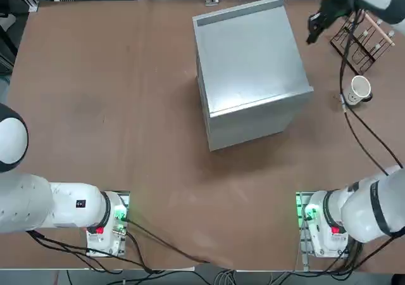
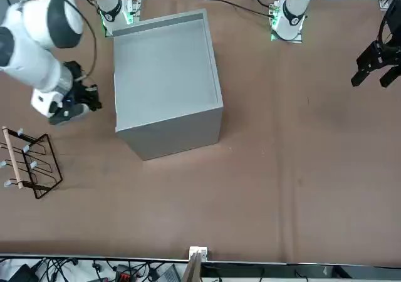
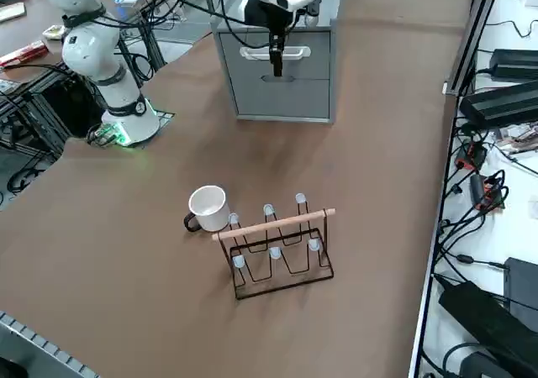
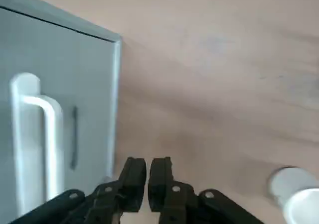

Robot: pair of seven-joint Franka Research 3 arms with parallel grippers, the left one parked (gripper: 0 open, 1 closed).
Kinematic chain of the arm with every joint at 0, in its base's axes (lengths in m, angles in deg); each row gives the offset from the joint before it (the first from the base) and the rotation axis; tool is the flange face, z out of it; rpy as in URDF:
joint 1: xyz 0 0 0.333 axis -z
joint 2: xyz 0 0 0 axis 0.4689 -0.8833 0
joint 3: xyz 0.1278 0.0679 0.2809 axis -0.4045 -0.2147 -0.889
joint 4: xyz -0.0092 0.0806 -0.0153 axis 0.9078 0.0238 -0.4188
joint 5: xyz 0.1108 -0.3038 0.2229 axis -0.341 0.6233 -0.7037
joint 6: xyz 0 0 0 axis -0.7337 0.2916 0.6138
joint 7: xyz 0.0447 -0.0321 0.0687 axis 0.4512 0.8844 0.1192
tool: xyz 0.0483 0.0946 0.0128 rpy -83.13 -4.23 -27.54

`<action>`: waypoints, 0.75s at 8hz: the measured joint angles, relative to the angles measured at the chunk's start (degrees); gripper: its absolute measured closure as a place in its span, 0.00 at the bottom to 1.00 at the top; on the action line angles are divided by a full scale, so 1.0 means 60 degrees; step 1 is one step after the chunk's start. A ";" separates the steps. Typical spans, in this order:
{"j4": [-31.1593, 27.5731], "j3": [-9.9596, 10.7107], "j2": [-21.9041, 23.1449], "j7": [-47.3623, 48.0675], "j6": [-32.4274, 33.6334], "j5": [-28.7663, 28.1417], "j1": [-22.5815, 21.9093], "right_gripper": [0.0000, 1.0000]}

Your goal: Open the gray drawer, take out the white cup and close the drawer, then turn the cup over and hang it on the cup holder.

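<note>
Right side view: right gripper (image 3: pixel 276 63), fingers nearly pressed together w/ nothing between, is hanging before the closed gray drawer (image 3: pixel 284 54), white cup (image 3: pixel 208 208) lying well apart nr the cup holder (image 3: pixel 280 253).

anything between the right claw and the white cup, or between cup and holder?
Nothing visible. The right claw hangs by the closed gray drawer; bare table lies between it and the white cup, which rests right beside the cup holder.

No legible text anywhere (labels included).
</note>
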 joint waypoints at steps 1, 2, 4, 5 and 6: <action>0.0192 0.0028 -0.0005 -0.0899 0.0080 0.0008 0.0558 0.84; 0.0312 0.0044 -0.0031 -0.1540 0.0100 0.0023 0.1000 0.80; 0.0566 0.0043 -0.0294 -0.2190 0.0104 0.0218 0.1271 0.72; 0.0694 0.0042 -0.0462 -0.2360 0.0103 0.0336 0.1308 0.67; 0.0750 0.0039 -0.0563 -0.2501 0.0118 0.0485 0.1410 0.62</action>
